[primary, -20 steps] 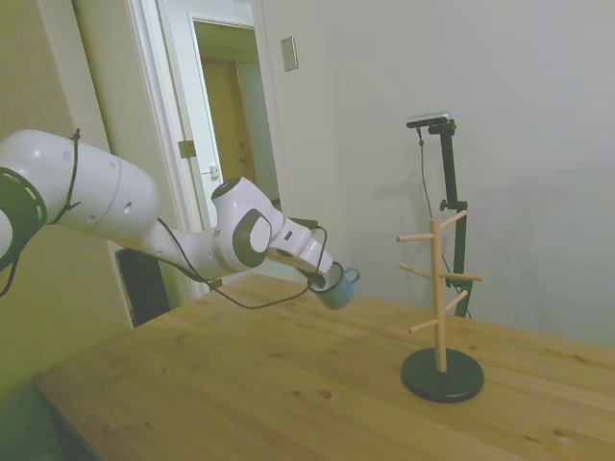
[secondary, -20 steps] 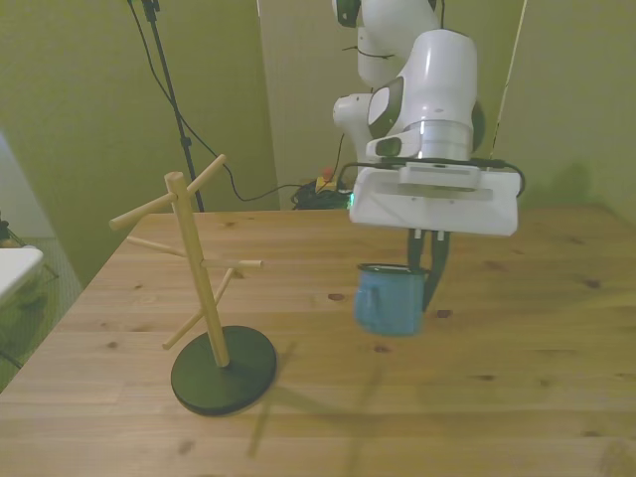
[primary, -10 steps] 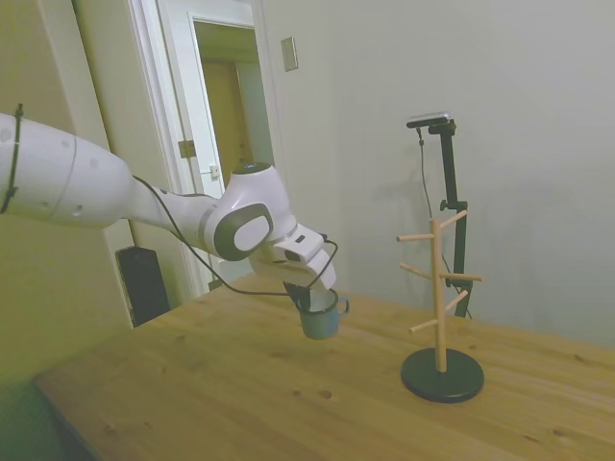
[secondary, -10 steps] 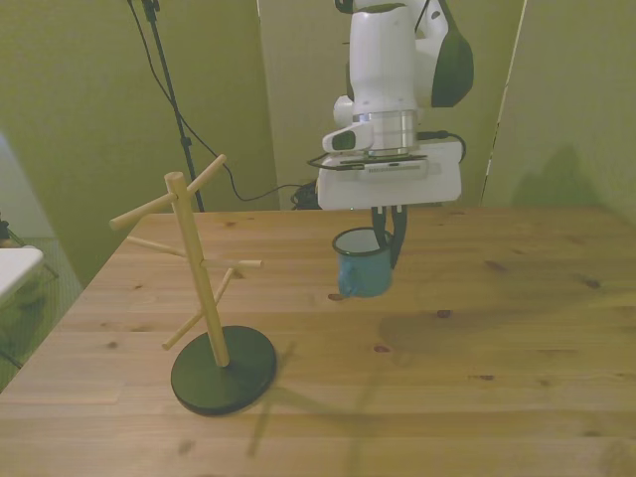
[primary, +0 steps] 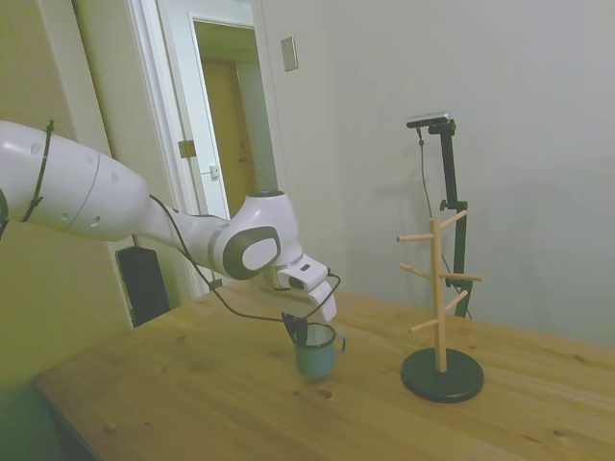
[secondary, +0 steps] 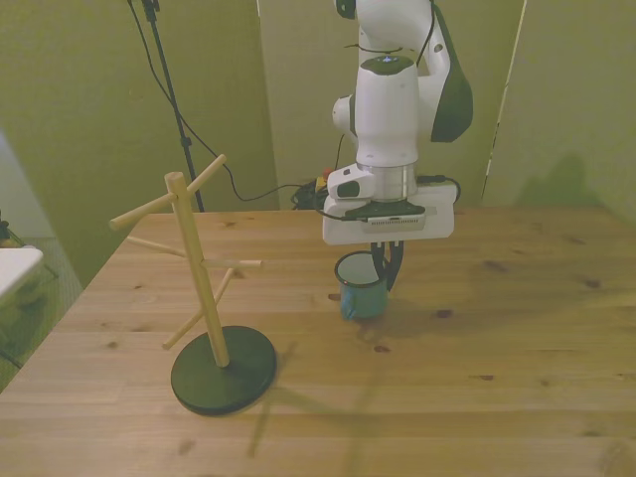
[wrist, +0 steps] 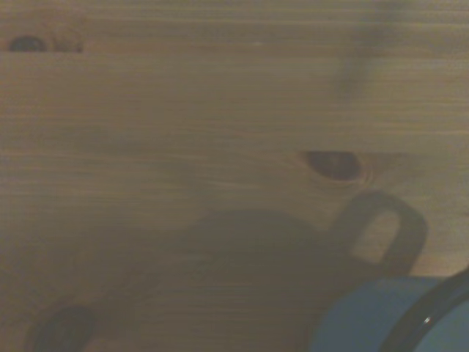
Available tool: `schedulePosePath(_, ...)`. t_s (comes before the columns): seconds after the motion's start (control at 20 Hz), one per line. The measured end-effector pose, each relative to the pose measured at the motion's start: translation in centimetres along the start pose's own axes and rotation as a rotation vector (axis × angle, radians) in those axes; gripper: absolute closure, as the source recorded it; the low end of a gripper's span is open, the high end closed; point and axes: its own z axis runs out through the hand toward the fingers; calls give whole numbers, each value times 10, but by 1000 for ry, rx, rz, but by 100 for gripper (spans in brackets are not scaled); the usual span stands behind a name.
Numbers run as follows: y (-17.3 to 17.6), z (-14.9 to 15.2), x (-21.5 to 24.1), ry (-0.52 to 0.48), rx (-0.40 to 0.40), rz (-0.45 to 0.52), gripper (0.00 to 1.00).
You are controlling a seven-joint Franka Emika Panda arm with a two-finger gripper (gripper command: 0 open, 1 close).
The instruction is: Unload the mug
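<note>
Mug [secondary: 362, 290] is down near counter [secondary: 517, 328] level now, right under the hand [secondary: 386, 273]. A second ago it hung tilted in the air, mouth tipped sideways; half a second ago it was upright but clearly above the wood. In the side view its base looks to be on or just off the counter (contact not certain from these angles). The wrist view agrees: blue mug wall [wrist: 381, 315] close in, with the mug's shadow and the handle's loop shadow sharp on the planks right beside it.

Hand is clenched on the mug: dark fingers [primary: 296, 329] pinch the rim wall, one inside the mouth, one outside.

So the carry looks nearly finished; what's left is setting the mug down, letting go and backing up. I'd judge the task nearly done.

Orientation: mug stands upright, mouth up, long axis vertical. In the side view the handle [primary: 337, 344] sticks out on the side away from the fingers, toward the peg stand.

Farther out from the hand: wooden mug tree [secondary: 209, 298] on its dark round base, well apart from the mug, at the front view's left. All its pegs are bare.
</note>
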Motion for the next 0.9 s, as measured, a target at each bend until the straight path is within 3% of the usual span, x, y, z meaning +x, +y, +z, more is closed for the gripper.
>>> schedulePosePath(0.35,3,6,4,-1,-10,7,100)
schedulePosePath(0.8,0,19,14,52,-86,5,100)
schedulePosePath(0.85,-1,19,14,58,-91,8,0)
schedulePosePath(0.9,-2,20,15,63,-96,9,0)
